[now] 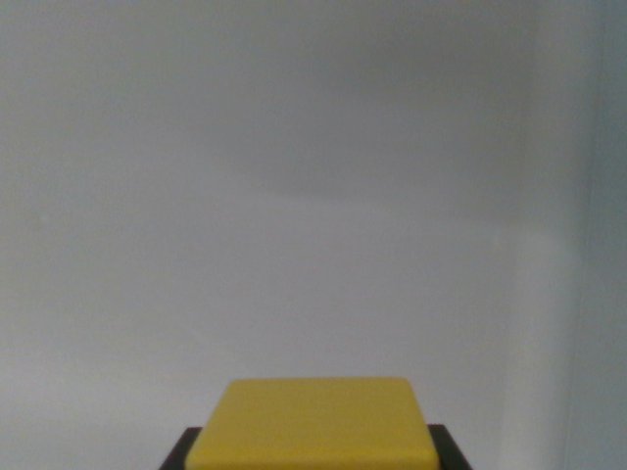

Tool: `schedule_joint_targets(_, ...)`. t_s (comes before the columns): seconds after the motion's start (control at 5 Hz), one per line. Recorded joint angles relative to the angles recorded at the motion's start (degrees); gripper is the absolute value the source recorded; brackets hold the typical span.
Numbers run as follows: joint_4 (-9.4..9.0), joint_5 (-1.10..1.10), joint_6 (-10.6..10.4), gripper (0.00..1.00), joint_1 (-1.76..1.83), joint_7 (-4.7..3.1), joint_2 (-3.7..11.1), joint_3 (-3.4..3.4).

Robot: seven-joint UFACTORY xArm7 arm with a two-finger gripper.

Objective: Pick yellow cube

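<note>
No brand, label or writing can be read anywhere in the wrist view. One yellow cube (313, 423) shows, and it is the only coloured thing in the frame. It sits at the very bottom of the picture, roughly centred, with its lower part cut off by the frame edge. The visible face is a flat, smooth yellow surface with rounded corners; it looks wider at the bottom than at the top, so the face runs away from the camera, its far edge level across the picture. The visible part is broader across the picture than it is deep, but with the lower part cut off I cannot tell a true long axis. Dark pieces (181, 452) show on both sides of the cube, one at the wrist view's left and one at the wrist view's right, each touching or just beside the cube's lower flanks; they seem to be parts of the tool, two in number, and they stand close against the cube, pinching it between them as far as the picture shows. Everything above the cube is a plain, pale grey surface (294, 196), blurred, with a faint darker patch near the upper middle and a lighter vertical band (598, 235) at the wrist view's right
</note>
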Motion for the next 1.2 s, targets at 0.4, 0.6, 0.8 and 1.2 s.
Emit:
schedule_joint_targets(0.4, 1.55, -0.21, 2.71, 1.0, 0.05, 0.17, -1.18, -0.02)
schedule_joint_targets(0.6, 3.04, -0.41, 5.33, 1.0, 0.09, 0.33, -2.31, -0.04)
schedule_joint_targets(0.8, 3.04, -0.41, 5.33, 1.0, 0.09, 0.33, -2.31, -0.04)
schedule_joint_targets(1.2, 4.48, -0.61, 7.86, 1.0, 0.14, 0.49, -3.41, -0.06)
